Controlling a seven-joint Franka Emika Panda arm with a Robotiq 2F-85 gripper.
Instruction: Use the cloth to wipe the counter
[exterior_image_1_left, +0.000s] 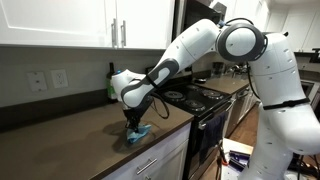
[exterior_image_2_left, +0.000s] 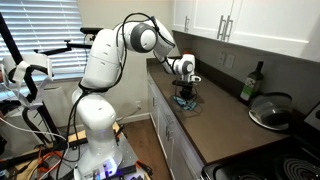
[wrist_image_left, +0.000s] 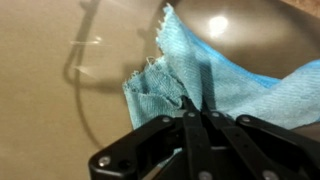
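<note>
A light blue cloth (wrist_image_left: 190, 75) lies on the brown counter (wrist_image_left: 50, 90). In the wrist view my gripper (wrist_image_left: 196, 108) has its black fingers closed together, pinching the cloth near its frayed edge. In both exterior views the gripper (exterior_image_1_left: 133, 122) (exterior_image_2_left: 184, 93) is down at the counter surface, with the blue cloth (exterior_image_1_left: 138, 132) (exterior_image_2_left: 186, 102) under it near the counter's front edge.
A dark green bottle (exterior_image_2_left: 250, 82) (exterior_image_1_left: 112, 84) stands by the backsplash. A stove (exterior_image_1_left: 205, 95) adjoins the counter, which has a pan and lid (exterior_image_2_left: 270, 108) on it. White cabinets (exterior_image_1_left: 90, 20) hang above. Outlets (exterior_image_1_left: 48, 79) sit on the wall.
</note>
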